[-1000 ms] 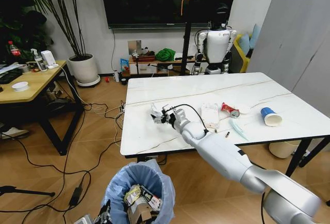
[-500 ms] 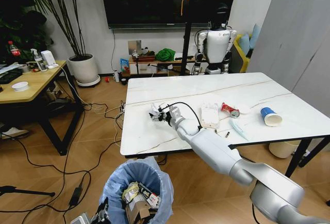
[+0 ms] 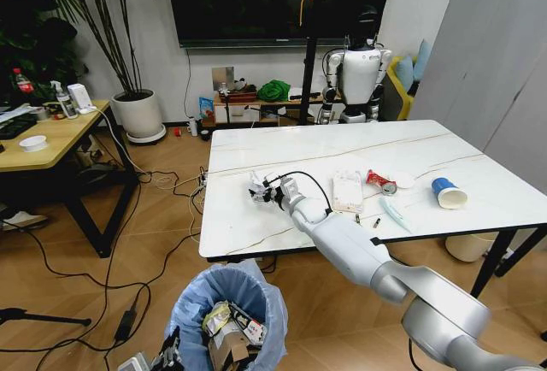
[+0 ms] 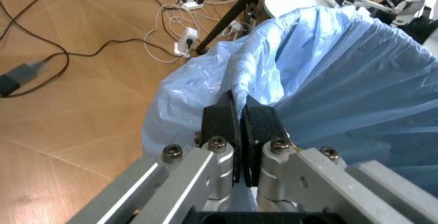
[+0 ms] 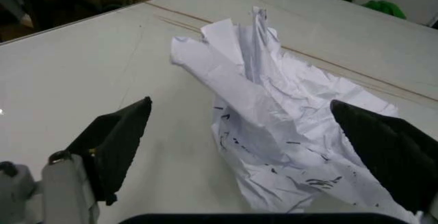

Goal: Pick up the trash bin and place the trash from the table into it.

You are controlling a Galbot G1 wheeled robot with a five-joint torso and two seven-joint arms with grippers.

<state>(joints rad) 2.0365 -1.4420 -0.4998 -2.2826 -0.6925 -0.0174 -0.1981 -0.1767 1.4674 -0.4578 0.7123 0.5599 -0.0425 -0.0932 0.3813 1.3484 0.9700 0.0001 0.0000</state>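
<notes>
Right hand [image 5: 239, 152] open, fingers either side of crumpled white paper [image 5: 274, 131] on the table [image 3: 282, 157], near its front-left corner. Paper looks light, springy, crushable: pinch across bulky middle. Left hand [image 4: 239, 126] clamped on trash bin [image 3: 224, 315] liner rim, below that corner.

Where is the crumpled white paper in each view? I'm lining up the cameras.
Head view: crumpled white paper on the table, near its left edge, at the right gripper.
Right wrist view: paper between the open fingers.
Left wrist view: a white scrap at the top edge, possibly it.
Shared landmark: the marble tabletop.
</notes>
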